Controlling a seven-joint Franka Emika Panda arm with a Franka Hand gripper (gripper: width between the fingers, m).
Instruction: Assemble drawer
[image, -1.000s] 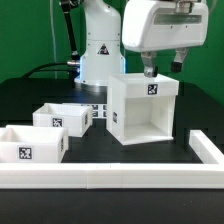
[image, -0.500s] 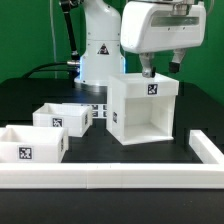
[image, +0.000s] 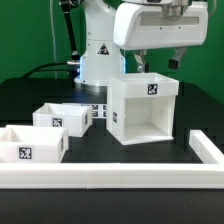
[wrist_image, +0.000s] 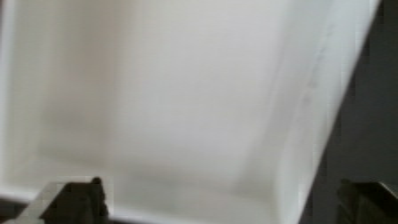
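Observation:
The big white hollow cube casing (image: 143, 112) stands upright right of the table's middle, its open side facing the camera, a square tag on its top front edge. Two small open-top trays, one (image: 62, 118) and another (image: 30, 145), sit at the exterior view's left, apart from the casing. My gripper (image: 157, 62) hangs just above the casing's top, open and empty, fingers spread about half the top's width. In the wrist view the casing's white top (wrist_image: 178, 100) fills the picture, with my dark fingertips (wrist_image: 80, 200) at either side of it.
The long low white rail (image: 110, 177) runs along the front and turns back at the exterior view's right (image: 205, 148). The marker board (image: 99, 108) lies between the farther tray and the casing. The robot base (image: 100, 50) stands behind.
The hand has shifted toward the exterior view's left above the casing, and its fingers still stand wide apart. The casing and trays have not moved.

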